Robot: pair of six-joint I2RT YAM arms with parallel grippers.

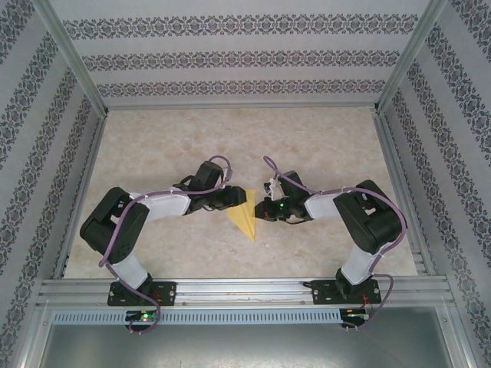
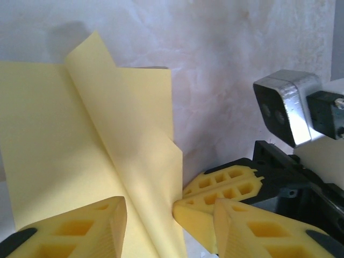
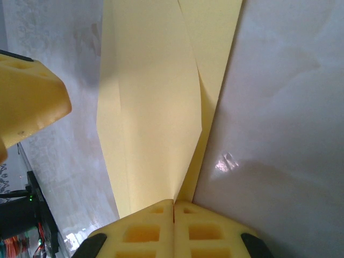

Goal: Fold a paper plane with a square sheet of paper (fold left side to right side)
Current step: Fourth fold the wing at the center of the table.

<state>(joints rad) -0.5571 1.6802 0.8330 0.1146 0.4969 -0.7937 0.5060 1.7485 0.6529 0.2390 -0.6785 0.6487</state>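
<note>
The yellow sheet of paper (image 1: pixel 245 218), folded to a long pointed shape, lies on the table between my two grippers. My left gripper (image 1: pixel 236 198) stands open astride it, and in the left wrist view the paper (image 2: pixel 80 161) passes between that gripper's (image 2: pixel 171 208) spread fingers with one flap lifted. My right gripper (image 1: pixel 263 208) is at the paper's right edge. In the right wrist view its (image 3: pixel 173 204) fingers are closed tight, and the edge of the raised flap (image 3: pixel 156 107) runs into the seam between them. The lower layer continues under the right finger.
The pale marbled tabletop (image 1: pixel 322 146) is boxed in by metal rails and patterned walls (image 1: pixel 245 57). The right arm's wrist camera housing (image 2: pixel 285 105) hangs close to my left gripper. A yellow left finger (image 3: pixel 32 102) sits beside the paper.
</note>
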